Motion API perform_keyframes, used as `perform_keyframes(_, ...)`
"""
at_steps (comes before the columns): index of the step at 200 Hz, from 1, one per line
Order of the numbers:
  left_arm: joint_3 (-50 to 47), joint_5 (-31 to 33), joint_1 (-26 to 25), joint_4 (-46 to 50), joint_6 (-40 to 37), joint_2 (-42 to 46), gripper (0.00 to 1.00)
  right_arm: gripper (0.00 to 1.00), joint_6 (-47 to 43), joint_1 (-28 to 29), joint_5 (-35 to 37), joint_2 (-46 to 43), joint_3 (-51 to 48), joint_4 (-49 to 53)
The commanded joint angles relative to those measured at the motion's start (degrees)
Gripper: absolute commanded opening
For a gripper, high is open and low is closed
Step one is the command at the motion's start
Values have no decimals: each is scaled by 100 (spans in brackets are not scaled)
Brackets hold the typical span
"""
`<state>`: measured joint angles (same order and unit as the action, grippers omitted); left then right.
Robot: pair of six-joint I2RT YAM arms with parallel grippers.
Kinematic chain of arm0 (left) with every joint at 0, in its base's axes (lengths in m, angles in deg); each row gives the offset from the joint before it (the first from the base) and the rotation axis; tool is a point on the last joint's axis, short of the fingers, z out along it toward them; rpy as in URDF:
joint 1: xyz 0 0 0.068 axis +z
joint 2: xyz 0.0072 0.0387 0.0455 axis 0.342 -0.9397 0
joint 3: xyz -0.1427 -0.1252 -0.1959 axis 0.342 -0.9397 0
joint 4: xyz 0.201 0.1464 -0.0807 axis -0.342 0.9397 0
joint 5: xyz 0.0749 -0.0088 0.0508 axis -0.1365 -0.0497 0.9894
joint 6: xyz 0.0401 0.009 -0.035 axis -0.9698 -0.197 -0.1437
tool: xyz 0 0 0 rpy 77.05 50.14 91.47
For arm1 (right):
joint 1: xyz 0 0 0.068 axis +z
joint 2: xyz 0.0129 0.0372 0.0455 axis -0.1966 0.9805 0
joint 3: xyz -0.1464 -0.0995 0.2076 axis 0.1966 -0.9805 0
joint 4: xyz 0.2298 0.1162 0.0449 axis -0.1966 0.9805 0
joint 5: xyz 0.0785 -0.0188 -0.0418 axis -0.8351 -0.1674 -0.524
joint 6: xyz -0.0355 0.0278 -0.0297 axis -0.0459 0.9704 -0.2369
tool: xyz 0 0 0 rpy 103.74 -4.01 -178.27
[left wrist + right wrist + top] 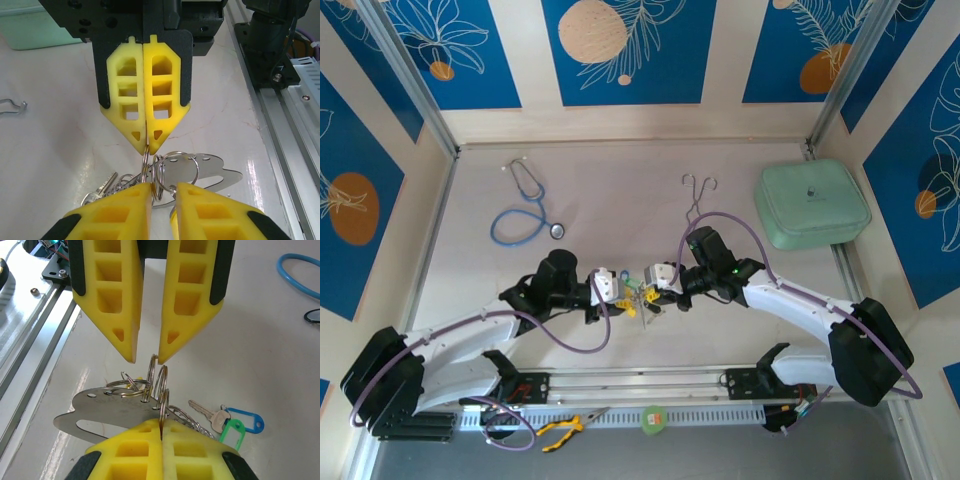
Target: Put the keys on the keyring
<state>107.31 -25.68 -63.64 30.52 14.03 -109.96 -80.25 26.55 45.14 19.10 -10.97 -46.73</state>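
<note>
White left arm [455, 345] and right arm [798, 298], black joints, purple cables [725, 213], yellow windowed pincer fingers [131, 315].

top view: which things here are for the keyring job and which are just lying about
For the job: keys, keyring, left hand, right hand.
Lying about: stethoscope, case, forceps, pliers.
</note>
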Motion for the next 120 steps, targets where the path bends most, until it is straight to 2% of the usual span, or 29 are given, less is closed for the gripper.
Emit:
perform_keyframes(1,190,-189,-57,-105,68,-51,19,0,-101,48,-100,-20,55,80)
perform_keyframes(120,228,26,-53,-291,106,-194,9,0,-72,78,-125,-18,65,81)
